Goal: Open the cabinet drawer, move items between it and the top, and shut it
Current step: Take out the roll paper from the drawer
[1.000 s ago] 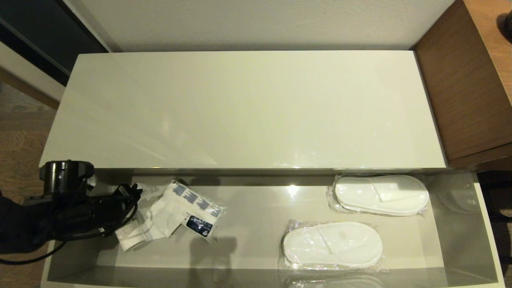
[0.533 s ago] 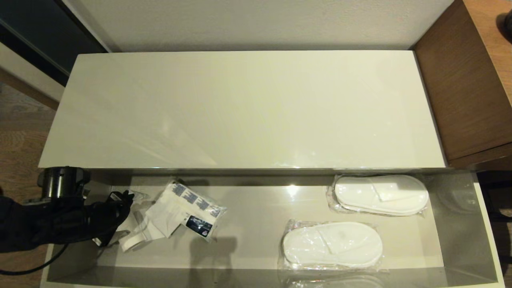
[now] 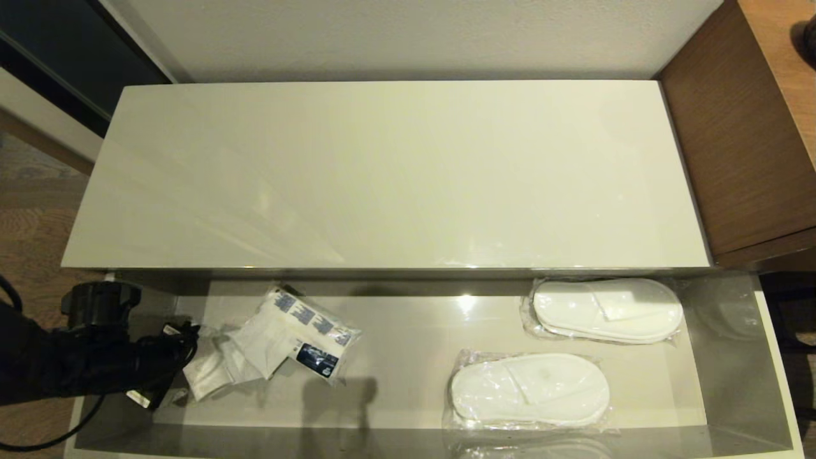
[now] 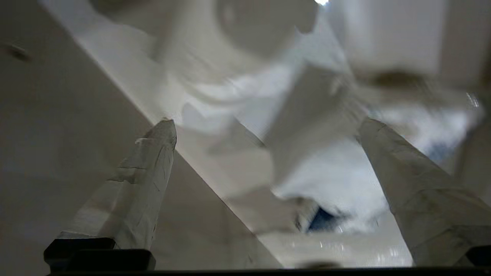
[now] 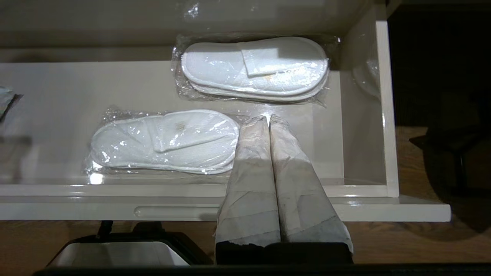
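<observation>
The cabinet drawer (image 3: pixel 408 338) stands pulled out below the glossy beige top (image 3: pixel 395 172), which is bare. Two packs of white slippers in clear plastic lie in the drawer's right half, one at the back (image 3: pixel 605 310) (image 5: pixel 255 69) and one nearer the front (image 3: pixel 529 389) (image 5: pixel 165 141). My left gripper (image 3: pixel 167 368) (image 4: pixel 267 122) is open inside the drawer's left end, with nothing between its fingers. It points at a white packet with blue printing (image 3: pixel 299 331) (image 4: pixel 326 168). My right gripper (image 5: pixel 268 117) is shut and empty, in front of the drawer near the front slipper pack.
Small crumpled white sachets (image 3: pixel 210 373) lie beside the printed packet. A brown wood-grain desk (image 3: pixel 739 146) stands against the cabinet's right end. A black cable (image 3: pixel 44 433) trails from the left arm over the wood floor. Beyond the left fingers is a blurred white rounded shape (image 4: pixel 261 34).
The left gripper has drawn back to the left and toward the drawer's front, away from the printed packet. The small sachets beside it have shifted a little. The slippers have not moved.
</observation>
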